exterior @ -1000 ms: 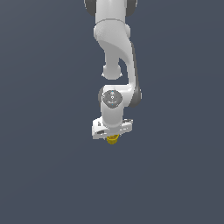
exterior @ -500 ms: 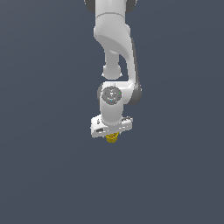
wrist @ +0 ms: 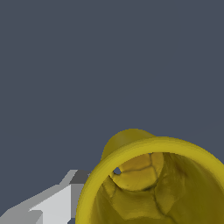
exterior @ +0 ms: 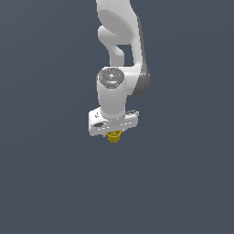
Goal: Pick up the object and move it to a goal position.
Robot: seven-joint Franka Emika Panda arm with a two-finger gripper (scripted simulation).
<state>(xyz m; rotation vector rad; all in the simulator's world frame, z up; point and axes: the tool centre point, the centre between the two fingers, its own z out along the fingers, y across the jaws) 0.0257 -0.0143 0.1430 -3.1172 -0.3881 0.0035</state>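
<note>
The object [exterior: 114, 137], a small mustard-yellow cup, pokes out below the white hand in the exterior view, held in mid-air. My gripper [exterior: 114, 134] is shut on it, and the hand hides most of the cup and the fingertips. In the wrist view the cup [wrist: 148, 179] fills the near corner of the picture. Its rolled rim and hollow inside face the camera. One grey-white finger [wrist: 52, 203] shows beside the rim.
A plain dark grey-blue background surrounds the arm in both views. No other objects, edges or goal marker show.
The hand with the cup has risen over the last second. The wrist has also drifted slightly toward the exterior view's left. The grip is unchanged.
</note>
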